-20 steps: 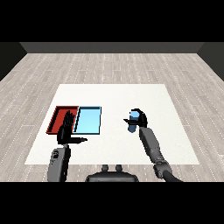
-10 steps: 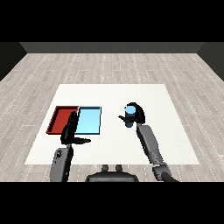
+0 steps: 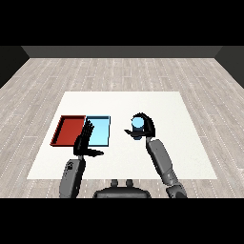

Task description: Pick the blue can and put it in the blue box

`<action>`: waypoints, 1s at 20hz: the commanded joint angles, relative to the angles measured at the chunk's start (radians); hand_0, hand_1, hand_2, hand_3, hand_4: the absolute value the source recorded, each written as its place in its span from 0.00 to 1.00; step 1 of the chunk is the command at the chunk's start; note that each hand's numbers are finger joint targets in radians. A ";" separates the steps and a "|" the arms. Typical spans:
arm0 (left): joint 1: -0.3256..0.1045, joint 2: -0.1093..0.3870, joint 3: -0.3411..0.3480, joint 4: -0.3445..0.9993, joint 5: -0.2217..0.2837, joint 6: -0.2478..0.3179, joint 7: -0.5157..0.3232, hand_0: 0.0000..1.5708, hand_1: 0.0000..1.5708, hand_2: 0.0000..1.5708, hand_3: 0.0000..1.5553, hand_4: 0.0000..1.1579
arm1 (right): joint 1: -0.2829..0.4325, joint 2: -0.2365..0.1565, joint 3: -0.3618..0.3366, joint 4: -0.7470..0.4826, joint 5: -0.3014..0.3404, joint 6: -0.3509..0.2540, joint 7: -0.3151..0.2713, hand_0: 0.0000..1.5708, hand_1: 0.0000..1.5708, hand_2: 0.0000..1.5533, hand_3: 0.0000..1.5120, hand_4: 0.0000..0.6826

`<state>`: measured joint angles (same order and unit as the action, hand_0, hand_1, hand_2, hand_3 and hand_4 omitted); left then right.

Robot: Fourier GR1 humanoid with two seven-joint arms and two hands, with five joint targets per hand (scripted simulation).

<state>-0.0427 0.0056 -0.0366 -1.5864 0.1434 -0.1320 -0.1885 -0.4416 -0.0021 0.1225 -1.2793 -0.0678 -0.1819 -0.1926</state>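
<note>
Within right hand's (image 3: 145, 127) fingers, blue can (image 3: 137, 125).

One white surface (image 3: 167, 107), two trays side by side, one red tray (image 3: 68, 130), one light blue tray (image 3: 100, 130), one blue can (image 3: 137, 124), two black hands, left hand (image 3: 84, 143), right hand (image 3: 146, 127)

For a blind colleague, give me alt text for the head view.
The right hand curls round a blue can, right of the light blue tray and red tray; the left hand is open.
</note>
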 commanded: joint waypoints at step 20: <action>-0.225 -0.006 -0.293 0.272 0.055 0.268 -0.001 0.00 0.00 0.00 0.00 0.00 | 0.001 0.002 0.103 -0.062 0.001 -0.014 0.025 0.92 0.92 0.94 0.95 0.89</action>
<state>-0.2208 0.0003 -0.2991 -1.4113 0.1919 0.1108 -0.1285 -0.4666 -0.0036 0.1918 -1.3030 -0.0796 -0.1828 -0.1766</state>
